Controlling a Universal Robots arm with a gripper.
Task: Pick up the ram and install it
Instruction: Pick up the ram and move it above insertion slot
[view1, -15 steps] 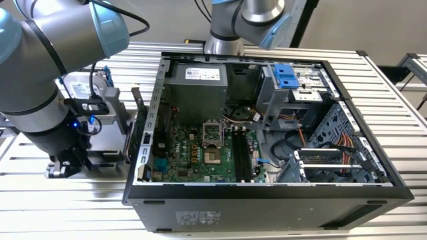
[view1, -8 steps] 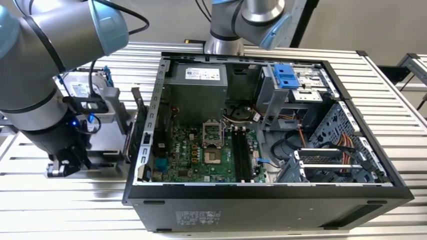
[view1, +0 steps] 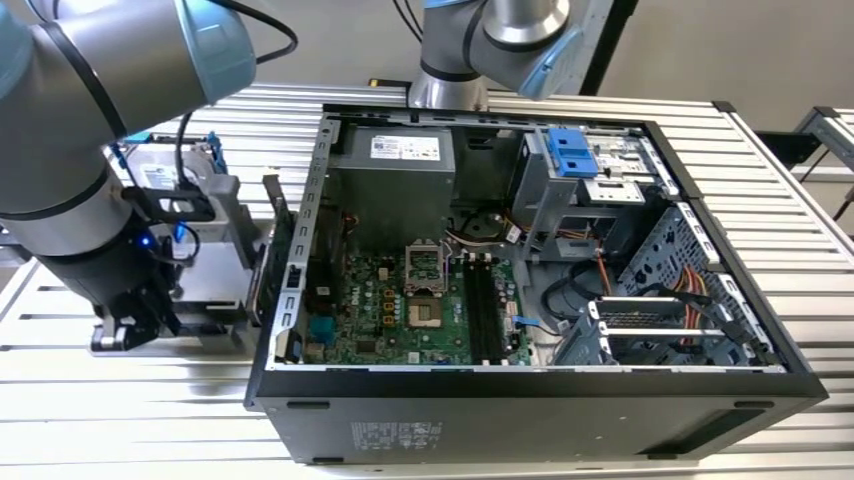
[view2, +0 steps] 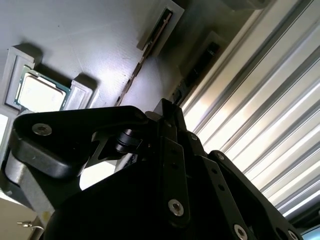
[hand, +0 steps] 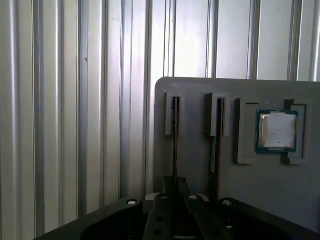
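The ram (hand: 175, 131) is a thin dark stick standing on edge in the slot of a grey holder tray (hand: 200, 90) nearest the tray's edge. My gripper (hand: 174, 186) sits right over it, fingers drawn together on the stick, which still rests in its slot. In the second wrist view the same ram (view2: 197, 67) runs into the gripper (view2: 169, 112). In the exterior view the gripper (view1: 134, 328) hangs low over the tray, to the left of the open computer case. The motherboard's black slots (view1: 483, 310) lie inside the case.
A second stick (hand: 218, 135) stands in the neighbouring slot, and a square silver processor (hand: 276, 131) lies in a pocket beyond it. A hard drive in a blue frame (view1: 167, 170) stands behind the tray. The case wall (view1: 287, 280) rises between tray and motherboard.
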